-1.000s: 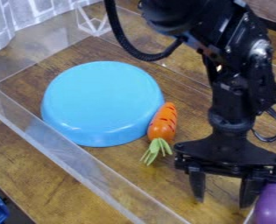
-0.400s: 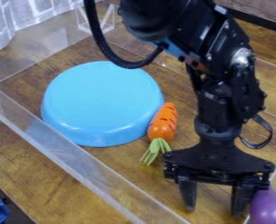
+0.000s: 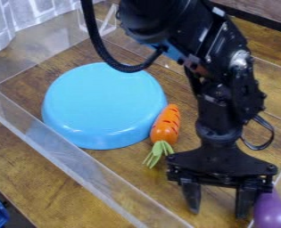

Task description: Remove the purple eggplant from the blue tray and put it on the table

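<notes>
Purple glossy plastic eggplant (image 3: pixel 271 212) lies at the lower right, outside the round light-blue dish (image 3: pixel 103 105), whose smooth domed surface holds nothing. Beside it, the black gripper (image 3: pixel 218 198) points downward, fingers spread apart.

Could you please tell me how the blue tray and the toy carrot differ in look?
The blue tray is round and wide, while the toy carrot is slim and tapered. The tray is plain light blue; the carrot is orange with green leaves. Both rest on the table.
</notes>
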Available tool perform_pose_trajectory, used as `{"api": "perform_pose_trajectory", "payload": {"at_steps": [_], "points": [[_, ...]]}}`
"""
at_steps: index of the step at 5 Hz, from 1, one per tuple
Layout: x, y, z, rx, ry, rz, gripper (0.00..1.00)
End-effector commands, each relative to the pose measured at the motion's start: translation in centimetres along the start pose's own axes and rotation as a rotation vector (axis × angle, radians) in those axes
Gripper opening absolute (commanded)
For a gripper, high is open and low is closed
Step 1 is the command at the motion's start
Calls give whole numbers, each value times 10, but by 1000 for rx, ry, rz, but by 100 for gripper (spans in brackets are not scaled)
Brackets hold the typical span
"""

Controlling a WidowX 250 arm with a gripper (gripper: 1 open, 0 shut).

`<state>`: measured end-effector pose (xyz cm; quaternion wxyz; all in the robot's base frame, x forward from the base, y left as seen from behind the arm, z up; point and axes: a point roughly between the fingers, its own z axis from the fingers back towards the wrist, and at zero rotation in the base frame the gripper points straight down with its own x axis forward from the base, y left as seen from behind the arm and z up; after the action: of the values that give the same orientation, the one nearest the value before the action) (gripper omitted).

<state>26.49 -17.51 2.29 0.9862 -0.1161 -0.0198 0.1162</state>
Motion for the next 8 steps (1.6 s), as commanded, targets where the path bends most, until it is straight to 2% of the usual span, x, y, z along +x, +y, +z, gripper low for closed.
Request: {"api": "perform_pose_trajectory", "payload": {"at_steps": [1, 3, 6, 8], "points": [[4, -8, 10, -27, -18, -33, 100], [22, 1, 11, -38, -13, -48, 100], [20, -14, 1, -47, 6, -106, 100], [27, -17, 6, -45, -1, -76, 100]]}}
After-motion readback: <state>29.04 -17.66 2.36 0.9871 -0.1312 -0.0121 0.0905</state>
